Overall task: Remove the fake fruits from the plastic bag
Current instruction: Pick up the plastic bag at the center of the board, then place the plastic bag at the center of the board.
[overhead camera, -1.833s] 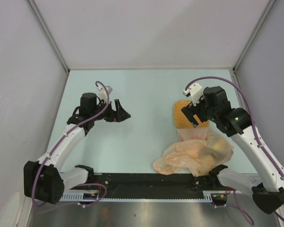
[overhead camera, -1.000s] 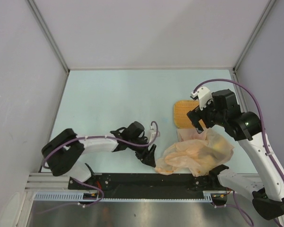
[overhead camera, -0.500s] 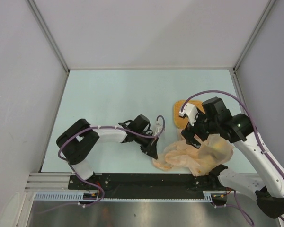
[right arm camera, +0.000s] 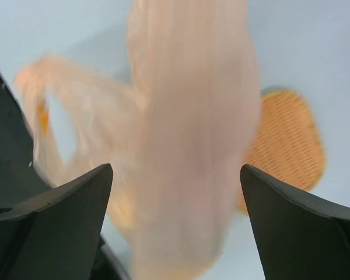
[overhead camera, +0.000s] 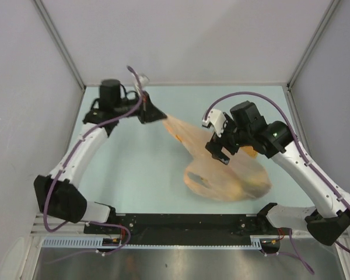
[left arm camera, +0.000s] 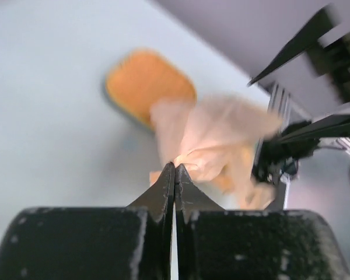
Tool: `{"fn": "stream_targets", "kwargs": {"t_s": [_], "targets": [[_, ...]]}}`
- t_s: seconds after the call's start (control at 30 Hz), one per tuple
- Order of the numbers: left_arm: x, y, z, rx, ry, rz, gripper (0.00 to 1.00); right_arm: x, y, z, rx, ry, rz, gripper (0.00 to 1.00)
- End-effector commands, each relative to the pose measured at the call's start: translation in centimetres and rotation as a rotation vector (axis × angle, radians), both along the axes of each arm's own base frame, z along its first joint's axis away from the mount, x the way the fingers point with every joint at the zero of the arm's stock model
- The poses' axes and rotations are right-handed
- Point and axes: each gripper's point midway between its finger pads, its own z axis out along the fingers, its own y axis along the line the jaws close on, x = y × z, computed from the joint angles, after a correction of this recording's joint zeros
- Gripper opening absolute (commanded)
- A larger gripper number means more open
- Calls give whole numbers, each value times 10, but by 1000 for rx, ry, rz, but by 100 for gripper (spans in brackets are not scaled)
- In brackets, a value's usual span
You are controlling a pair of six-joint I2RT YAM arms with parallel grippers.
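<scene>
The pale peach plastic bag (overhead camera: 227,169) is stretched in a long band from back left to front right. My left gripper (overhead camera: 157,115) is shut on its upper corner, and in the left wrist view the film (left arm camera: 216,134) bunches at the closed tips (left arm camera: 174,165). The right gripper (overhead camera: 220,153) hovers open over the bag's middle. In the right wrist view the blurred bag (right arm camera: 192,116) runs between the spread fingers (right arm camera: 175,169); I cannot tell if it touches them. The fake fruits show only as yellowish blurs (overhead camera: 254,188) in the low end of the bag.
An orange woven tray (right arm camera: 289,146) lies on the pale blue table behind the bag and also shows in the left wrist view (left arm camera: 149,87). The black rail (overhead camera: 181,221) runs along the near edge. Grey walls close in the left, back and right.
The left gripper, shut at the bag's near-left edge, has swung up to the back left, pulling a corner and stretching the bag. The right gripper has shifted left over the bag, still open.
</scene>
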Motion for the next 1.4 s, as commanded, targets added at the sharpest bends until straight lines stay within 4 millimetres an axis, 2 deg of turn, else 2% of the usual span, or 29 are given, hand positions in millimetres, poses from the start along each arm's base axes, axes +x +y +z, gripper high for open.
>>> {"fn": "stream_targets", "kwargs": {"t_s": [0.0,0.03,0.07,0.1,0.13,0.17,0.2,0.33,0.47,0.5,0.57,0.6,0.7,0.77,0.8,0.83,0.87,0.9,0.93,0.97,1.0,1.1,1.2,1.27,1.33,1.37], "targets": [[33,35,119,-101,-234,56,0,54,24,92,159,-324,-56,97],[34,37,164,-130,-306,44,0,65,28,106,180,-373,-72,98],[39,38,180,-146,-317,47,0,80,35,128,229,-449,-94,98],[54,39,183,-169,-265,62,0,90,36,137,238,-488,-125,98],[49,39,216,-196,-335,54,0,101,42,148,267,-524,-140,98],[48,38,225,-216,-338,50,0,105,45,159,289,-548,-146,98],[43,36,243,-259,-354,48,0,108,46,165,302,-561,-158,98],[37,34,253,-312,-337,62,0,113,59,171,369,-522,-177,98],[54,40,257,-305,-375,148,0,107,77,164,389,-479,-134,96],[58,41,264,-310,-406,159,0,107,85,157,380,-469,-124,96],[72,43,267,-307,-418,191,0,108,90,154,380,-465,-124,96],[72,45,283,-314,-455,218,0,110,92,151,377,-458,-127,96],[84,50,286,-290,-501,259,0,109,100,149,400,-433,-124,96],[91,55,277,-248,-511,293,0,106,107,146,418,-407,-119,95],[97,55,254,-215,-445,306,0,105,111,144,438,-383,-128,95],[100,56,239,-190,-418,315,0,101,116,136,442,-359,-126,94],[92,59,232,-164,-426,321,0,99,119,131,443,-346,-131,93],[102,61,185,-123,-322,340,0,97,122,125,455,-325,-141,93],[104,64,165,-99,-297,369,0,94,124,119,451,-312,-145,93],[102,68,149,-78,-282,388,0,89,128,102,424,-287,-154,92],[97,69,119,-56,-237,399,0,86,129,94,414,-273,-166,92],[94,80,84,-14,-181,471,0,64,141,65,390,-181,-132,91],[95,85,74,-7,-143,514,0,36,163,43,377,-98,-28,86],[97,85,74,-13,-135,532,0,24,176,27,362,-43,15,85],[98,86,73,-17,-122,545,0,25,184,22,364,-40,6,84],[98,87,73,-23,-115,551,0,34,184,19,354,-63,-38,84]]}}
